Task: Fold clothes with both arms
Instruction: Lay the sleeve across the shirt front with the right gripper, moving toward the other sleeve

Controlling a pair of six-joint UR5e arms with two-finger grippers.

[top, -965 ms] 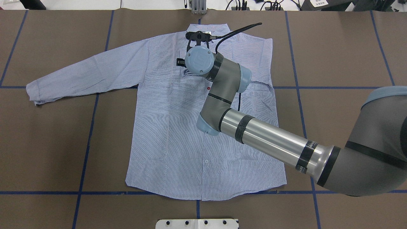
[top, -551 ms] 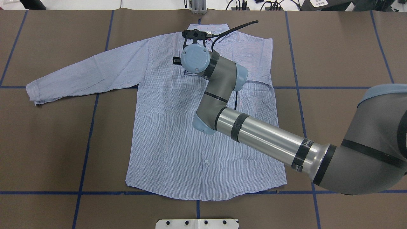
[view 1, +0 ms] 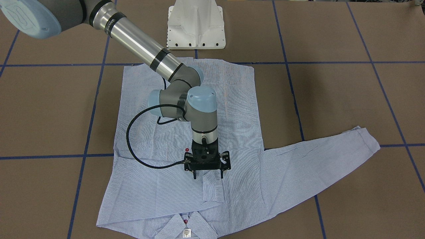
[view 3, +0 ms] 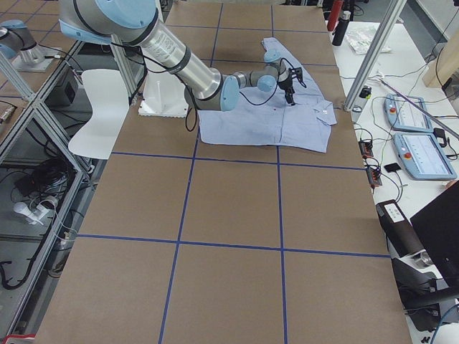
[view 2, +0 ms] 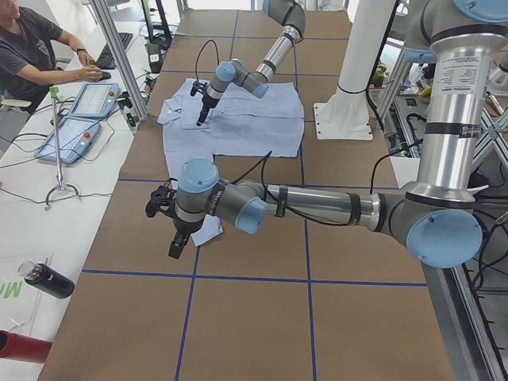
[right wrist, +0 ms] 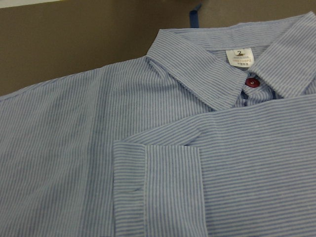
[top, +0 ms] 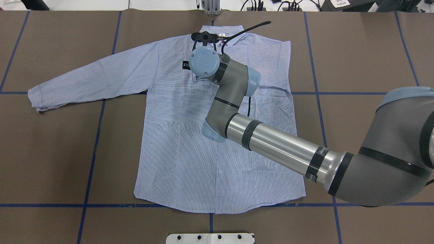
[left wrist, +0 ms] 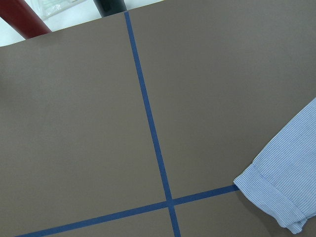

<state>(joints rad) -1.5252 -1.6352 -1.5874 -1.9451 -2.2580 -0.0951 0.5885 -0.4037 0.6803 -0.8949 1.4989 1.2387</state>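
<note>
The light blue striped shirt (top: 176,142) lies flat, front up, collar (top: 222,32) at the far edge. Its left sleeve is folded across the chest, with the cuff (view 1: 212,187) just below the collar; the cuff also shows in the right wrist view (right wrist: 158,187). The right sleeve (top: 84,79) lies stretched out sideways. My right gripper (view 1: 208,176) hangs open and empty just above the folded cuff. My left gripper (view 2: 175,242) shows only in the exterior left view, above the right cuff (left wrist: 286,187); I cannot tell whether it is open or shut.
The brown table cover has a grid of blue tape lines (top: 98,135). The white pedestal base (view 1: 196,26) stands at the robot's side. An operator (view 2: 32,48), teach pendants (view 2: 79,119) and bottles (view 2: 44,279) are beyond the table's far edge.
My right arm has shifted a little toward the robot's left and toward the collar. The shirt has not moved.
</note>
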